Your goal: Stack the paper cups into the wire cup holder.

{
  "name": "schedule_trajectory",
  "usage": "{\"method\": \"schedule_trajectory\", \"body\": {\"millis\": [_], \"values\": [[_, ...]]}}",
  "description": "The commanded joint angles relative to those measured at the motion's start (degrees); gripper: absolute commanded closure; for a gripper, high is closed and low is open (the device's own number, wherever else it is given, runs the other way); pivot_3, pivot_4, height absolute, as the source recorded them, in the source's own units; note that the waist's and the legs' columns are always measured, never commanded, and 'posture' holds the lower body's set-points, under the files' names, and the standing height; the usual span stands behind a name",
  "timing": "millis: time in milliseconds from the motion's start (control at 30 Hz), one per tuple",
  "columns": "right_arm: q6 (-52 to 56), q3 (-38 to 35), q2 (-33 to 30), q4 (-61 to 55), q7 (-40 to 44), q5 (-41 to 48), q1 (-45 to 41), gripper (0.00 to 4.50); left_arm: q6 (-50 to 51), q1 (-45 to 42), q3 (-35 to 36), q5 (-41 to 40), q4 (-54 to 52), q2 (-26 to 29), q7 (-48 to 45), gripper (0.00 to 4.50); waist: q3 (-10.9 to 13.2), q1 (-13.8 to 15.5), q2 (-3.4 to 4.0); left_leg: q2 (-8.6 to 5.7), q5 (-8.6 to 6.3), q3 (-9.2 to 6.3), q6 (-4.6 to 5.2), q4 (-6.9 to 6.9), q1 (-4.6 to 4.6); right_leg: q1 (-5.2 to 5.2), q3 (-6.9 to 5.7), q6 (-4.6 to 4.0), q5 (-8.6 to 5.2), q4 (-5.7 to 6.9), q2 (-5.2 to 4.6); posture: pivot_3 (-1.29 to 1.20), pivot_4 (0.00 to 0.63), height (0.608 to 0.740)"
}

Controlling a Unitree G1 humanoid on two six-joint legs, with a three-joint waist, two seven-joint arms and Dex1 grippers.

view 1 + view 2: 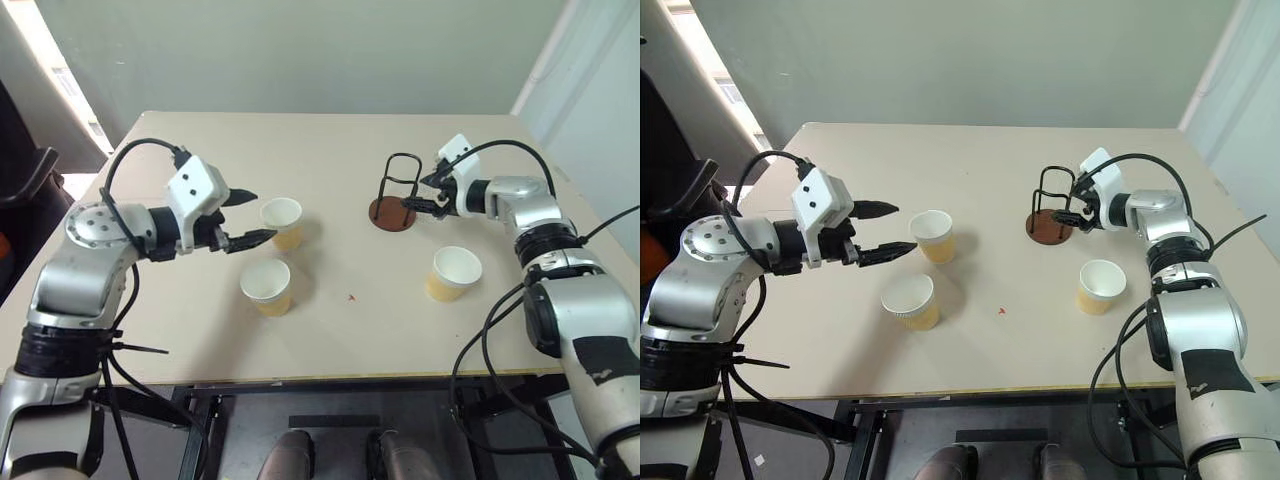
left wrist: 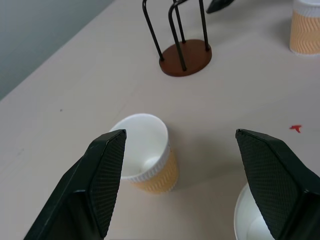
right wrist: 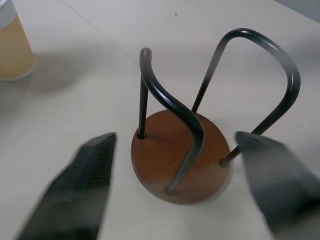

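Three yellow-tan paper cups stand upright on the table: one cup (image 1: 282, 222) at centre left, a second cup (image 1: 267, 287) just nearer, a third cup (image 1: 455, 273) at the right. The wire cup holder (image 1: 392, 213), black loops on a reddish-brown disc, stands empty behind the third cup. My left gripper (image 1: 262, 215) is open, its fingertips level with the left side of the first cup (image 2: 145, 150), not touching it. My right gripper (image 3: 175, 137) is open, one finger on each side of the holder (image 3: 182, 160), which has cleared neither fingertip in the wrist view.
The beige table (image 1: 330, 150) runs on in front of the cups and behind the holder. A tiny red speck (image 1: 350, 296) lies near the middle. Wall stands beyond the far edge.
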Motion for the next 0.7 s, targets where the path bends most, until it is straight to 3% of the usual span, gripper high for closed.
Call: {"method": "schedule_trajectory", "body": {"millis": [33,233,267,400,500,633,700], "values": [[-0.82,-1.25,0.46,-0.97,0.06,-0.13,-2.51,2.21,-0.02,0.82,1.84,0.26,-2.48,0.81,1.15,0.73,0.0,-0.01,0.0,0.0,0.0,0.0,0.0,0.0,0.0,0.0,0.0,-0.01,-0.01,0.0,0.0,0.0,0.15,0.74],[-0.92,-1.61,0.9,-1.75,2.38,0.15,-3.07,4.32,0.38,1.27,2.66,-0.27,-3.11,1.05,1.93,0.73,0.0,0.02,0.0,0.0,-0.02,0.01,-0.03,0.0,-0.01,0.0,-0.01,-0.02,-0.01,-0.01,0.0,0.0,0.15,0.74],[-0.71,-1.61,0.97,-2.1,3.04,0.24,-3.1,4.46,0.28,1.32,2.8,-0.27,-2.98,1.21,1.86,0.73,0.0,0.02,0.0,0.0,-0.02,0.01,-0.03,0.0,-0.01,0.0,-0.01,-0.02,-0.01,-0.01,0.0,0.0,0.15,0.74],[0.99,-1.43,0.86,-6.99,10.35,1.7,-2.09,4.46,0.72,3.05,3.9,-2.36,-3.88,3.44,-1.83,0.73,0.0,-0.01,0.01,0.02,-0.04,0.01,-0.06,-0.01,-0.02,-0.02,-0.02,-0.04,-0.02,-0.01,0.02,0.0,0.15,0.74],[5.14,-1.62,-0.59,-18.0,18.48,4.92,1.07,4.46,2.36,4.48,5.92,-5.88,-5.29,5.18,-4.85,0.73,0.0,-0.09,0.01,0.05,-0.09,0.02,-0.12,-0.02,-0.06,-0.04,-0.03,-0.1,-0.06,-0.02,0.06,0.0,0.15,0.74],[18.4,2.11,-6.07,-50.45,30.03,12.25,13.87,4.46,2.15,7.88,6.81,-7.56,-6.16,8.47,-9.81,0.73,0.0,0.17,-0.01,0.09,-0.14,0.01,-0.23,0.01,-0.08,0.0,-0.11,-0.33,-0.21,-0.01,0.12,0.0,0.15,0.74],[21.7,3.66,-8.34,-60.17,31.86,13.9,18.65,4.46,1.63,8.13,6.53,-7.36,-5.39,8.59,-10.06,0.73,-0.01,0.16,-0.01,0.1,-0.01,0.01,-0.55,0.04,-0.05,0.05,-0.11,-0.4,-0.25,-0.02,0.13,0.0,0.15,0.74]]}}
